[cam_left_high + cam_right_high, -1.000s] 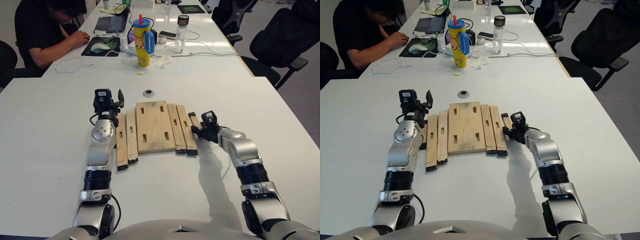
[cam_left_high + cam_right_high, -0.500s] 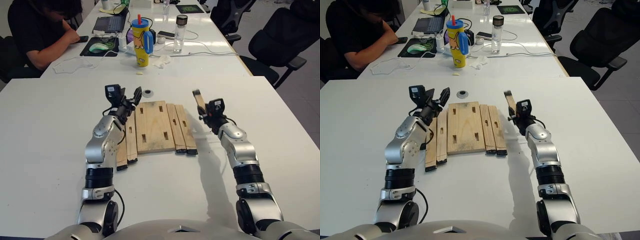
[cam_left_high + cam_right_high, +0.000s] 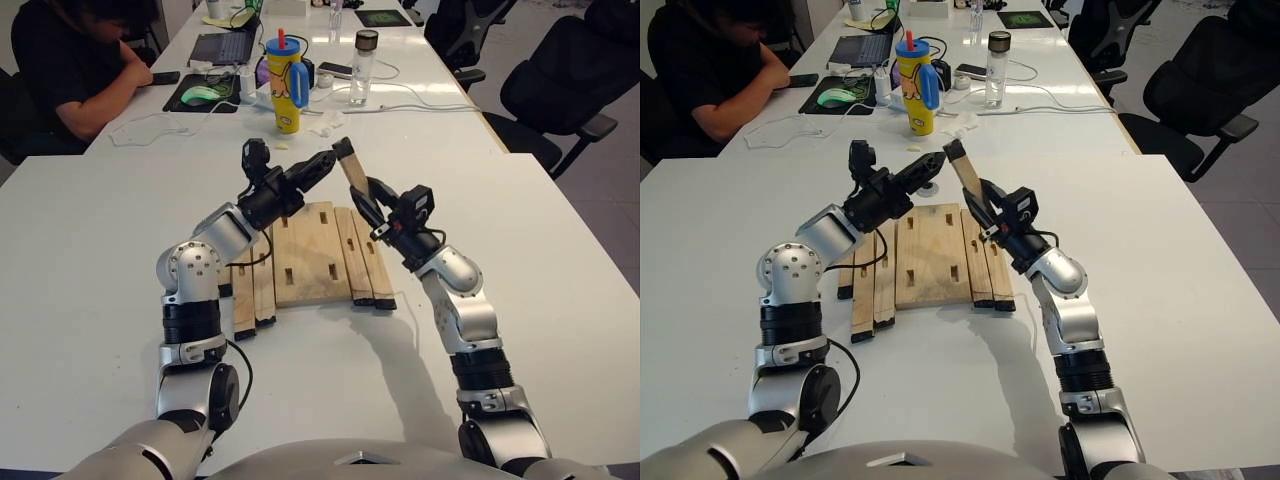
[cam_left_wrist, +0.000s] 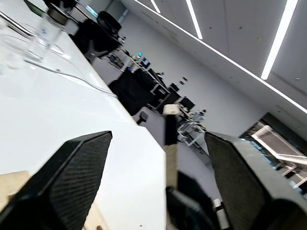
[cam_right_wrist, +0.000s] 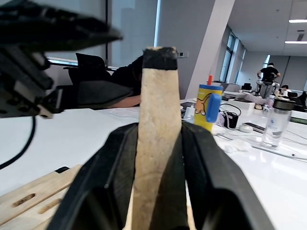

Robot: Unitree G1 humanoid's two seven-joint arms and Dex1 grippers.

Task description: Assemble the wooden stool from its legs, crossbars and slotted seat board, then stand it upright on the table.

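Assembly has barely begun, by my reading: nothing is joined, with two slotted wooden bars (image 3: 263, 280) lying flat toward the left of the table (image 3: 90, 250), the slotted seat board (image 3: 305, 250) just beside them, and two more bars (image 3: 351, 250) flat along its other side, all dark-capped at their near ends. Above the board the left hand (image 3: 312, 170) hovers with fingers spread, close to the tip of a fifth bar (image 3: 350, 165), pale wood with a dark cap, tilted up in the air. The right hand (image 3: 372, 200) pinches that bar low down; every joint and the standing-up are left to do.
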